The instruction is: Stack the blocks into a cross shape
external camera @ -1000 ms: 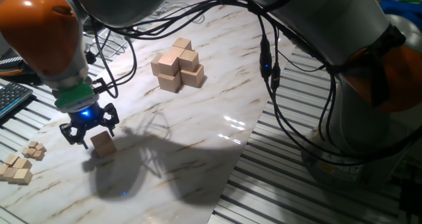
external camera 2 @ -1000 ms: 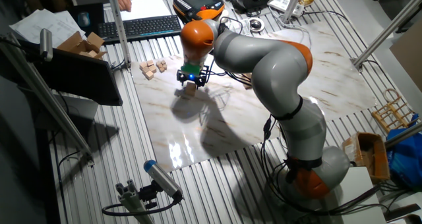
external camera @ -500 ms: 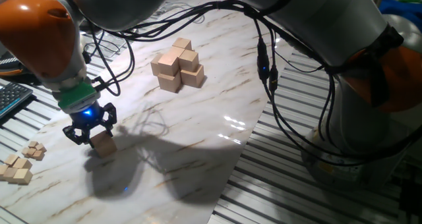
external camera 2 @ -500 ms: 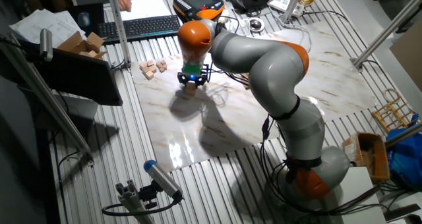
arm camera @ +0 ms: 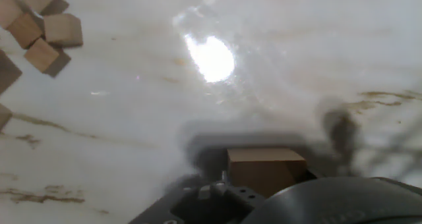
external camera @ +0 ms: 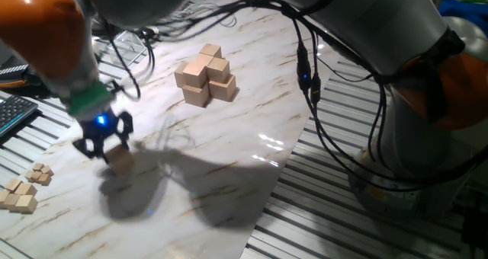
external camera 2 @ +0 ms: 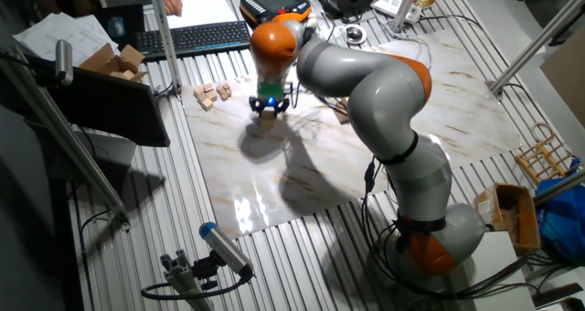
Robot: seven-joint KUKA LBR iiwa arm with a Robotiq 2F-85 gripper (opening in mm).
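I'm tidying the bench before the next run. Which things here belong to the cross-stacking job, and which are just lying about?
Belongs to the job:
- block under the end effector
- pile of blocks farther back

Lying about:
- tiny cubes at the table edge
- keyboard
- papers
- cardboard box

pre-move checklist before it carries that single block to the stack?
1. Block between gripper fingers: ok, it sits right under the hand.
2. Grip closed on block: ok, most likely.
3. Block lifted off the marble table: cannot tell.
4. Block stack intact, upright: ok.
5. Path to stack free of objects: ok, bare marble between.
6. Tiny cubes away from gripper: ok, apart at the table edge.
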